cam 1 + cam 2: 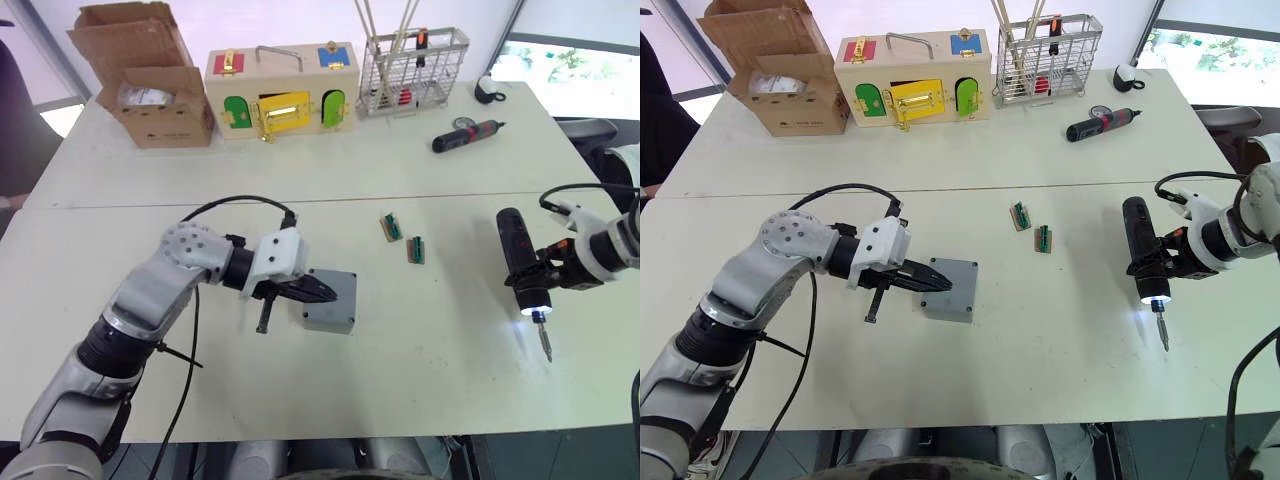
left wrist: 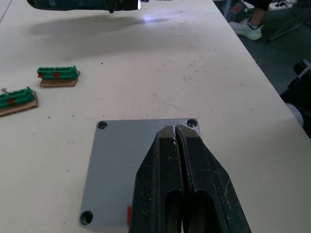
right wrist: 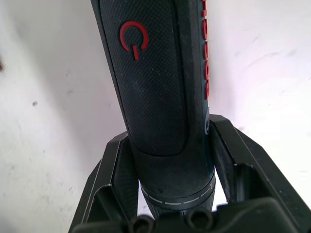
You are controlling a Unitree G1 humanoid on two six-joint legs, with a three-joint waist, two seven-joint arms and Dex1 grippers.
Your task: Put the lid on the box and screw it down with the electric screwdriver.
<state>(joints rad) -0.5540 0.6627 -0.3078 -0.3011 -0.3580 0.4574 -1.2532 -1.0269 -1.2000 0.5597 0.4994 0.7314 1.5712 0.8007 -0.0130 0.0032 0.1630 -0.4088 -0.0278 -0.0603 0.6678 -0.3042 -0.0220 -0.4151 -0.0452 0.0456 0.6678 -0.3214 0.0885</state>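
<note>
Your electric screwdriver (image 1: 1143, 250) lies lengthwise toward you, bit down and forward, lamp lit, clamped between the right gripper (image 3: 167, 160) fingers above the table (image 1: 1070, 330). The lid (image 2: 126, 165) sits on the box (image 1: 948, 290) at mid-table; your left gripper (image 2: 177, 145), fingers pressed together and empty, rests over it. Two green terminal blocks (image 1: 1030, 226) lie between box and screwdriver.

lid (image 1: 952, 280) on box (image 1: 945, 311) mid-table, electric screwdriver (image 1: 1140, 250) well right, wooden box (image 1: 915, 78) behind
</note>
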